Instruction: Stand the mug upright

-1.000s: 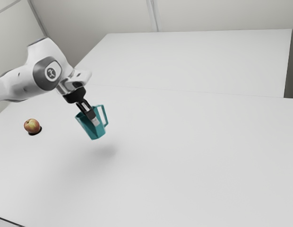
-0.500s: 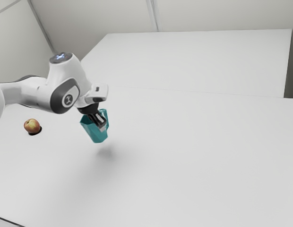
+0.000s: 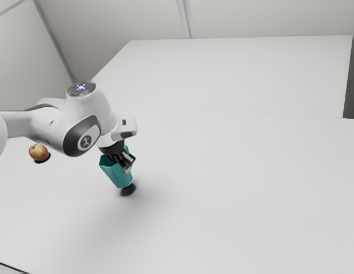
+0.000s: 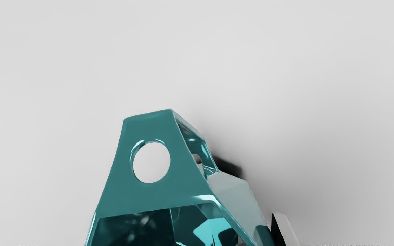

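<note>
Holding mug [image 3: 115, 174] tilted, mouth up, base low over or touching desk [image 3: 222, 200], our fingers [image 4: 287, 229] clamped on it. Setting-down seems in hand; next we should level mug, seat base, then release.

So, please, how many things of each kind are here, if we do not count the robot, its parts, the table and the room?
Mug: 1
Apple: 1
Total: 2
</note>
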